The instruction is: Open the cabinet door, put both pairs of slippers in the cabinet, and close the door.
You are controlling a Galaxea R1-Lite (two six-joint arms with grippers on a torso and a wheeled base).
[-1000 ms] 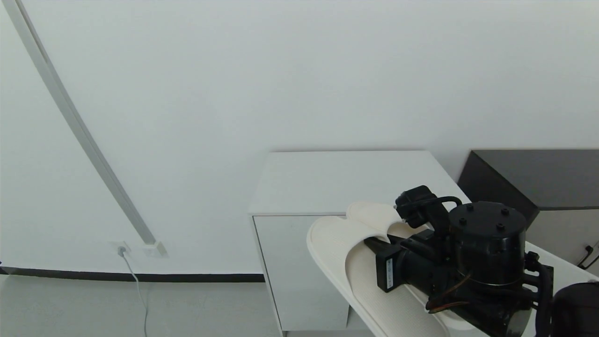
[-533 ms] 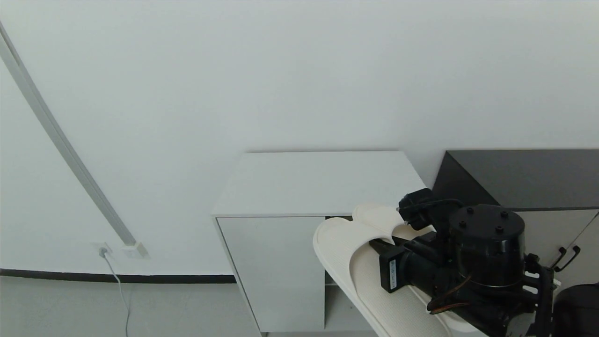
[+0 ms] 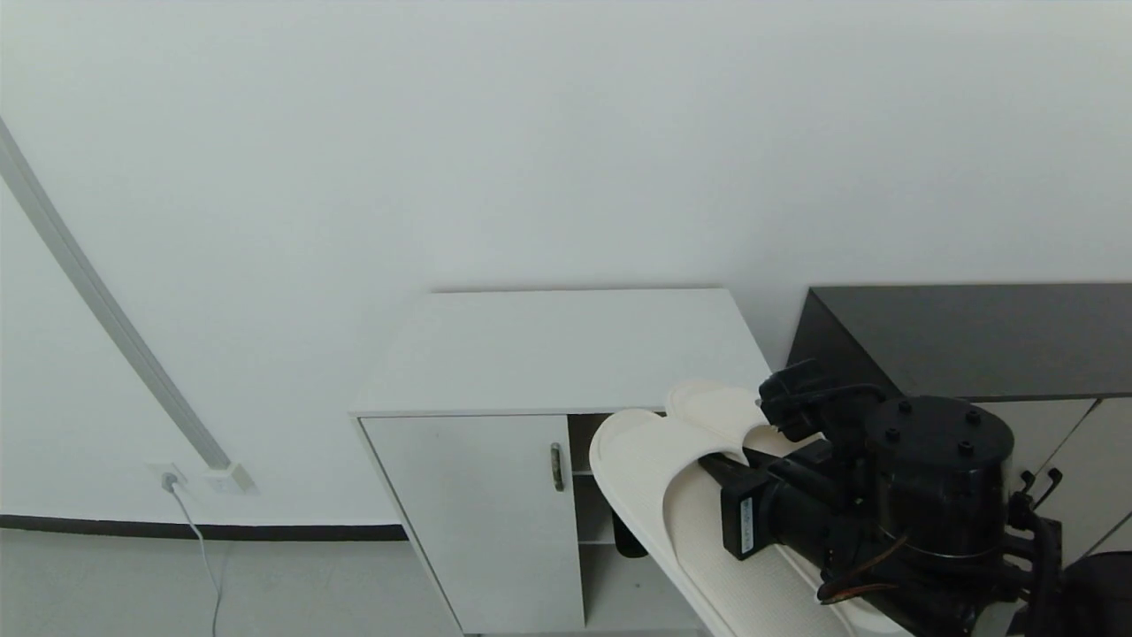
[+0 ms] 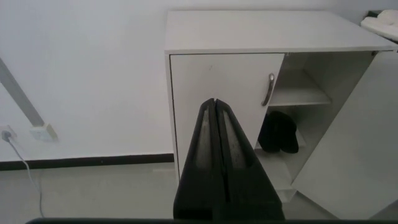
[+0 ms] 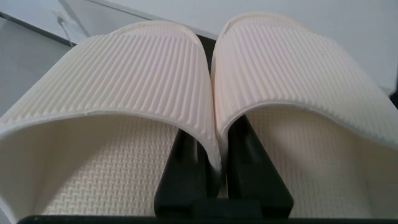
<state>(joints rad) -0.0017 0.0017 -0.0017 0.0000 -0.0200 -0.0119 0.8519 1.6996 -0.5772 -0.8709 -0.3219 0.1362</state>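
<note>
Clamping cream slippers (image 5: pixel 143 81), right tool (image 5: pixel 216 163); left tool (image 4: pixel 214 106) closed (left wrist view: dark pair (image 4: pixel 278 132) inside cabinet (image 4: pixel 261 31)).

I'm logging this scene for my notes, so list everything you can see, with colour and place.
white wooden cabinet: one, white, against the wall; its right door stands open.
dark pair of footwear: one pair, black, inside the cabinet.
cream ribbed foam slippers: one pair, cream, in front of the cabinet.
dark grey cabinet: one, right of the white one.
wall socket: one, white, low on the wall.
grey wall strip: one, slanting.
right hand: black, shut on the slippers.
left hand: black, shut, empty.
</note>
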